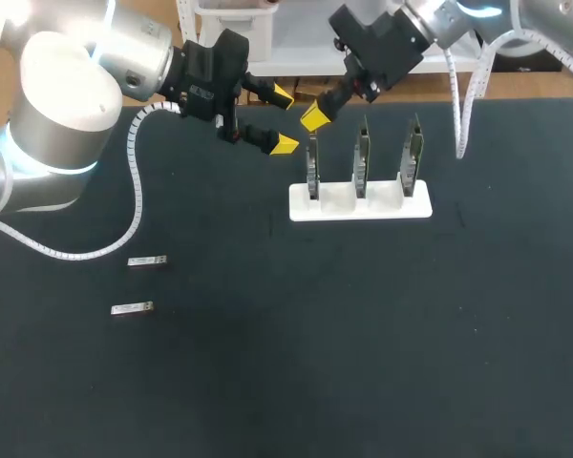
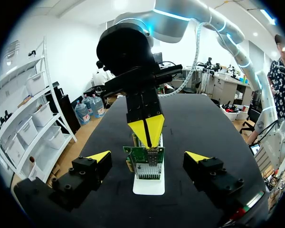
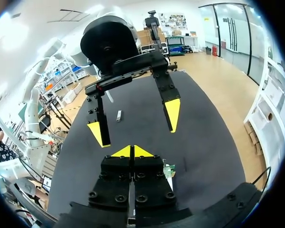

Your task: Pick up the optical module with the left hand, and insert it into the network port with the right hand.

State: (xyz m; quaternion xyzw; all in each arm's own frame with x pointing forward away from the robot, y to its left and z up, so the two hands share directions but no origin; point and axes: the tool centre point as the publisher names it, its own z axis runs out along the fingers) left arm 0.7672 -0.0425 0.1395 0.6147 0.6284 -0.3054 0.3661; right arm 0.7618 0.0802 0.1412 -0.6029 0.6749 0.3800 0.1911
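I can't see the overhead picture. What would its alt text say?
Two robot arms hang near a white stand holding three upright circuit boards on a black table. The left claw is open beside it; the right claw is shut just above the leftmost board. Two small metal modules lie on the table's left.

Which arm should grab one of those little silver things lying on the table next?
Probably left. The left gripper is open and on the side of the silver modules; the right gripper is shut, over the card stand, farther away.
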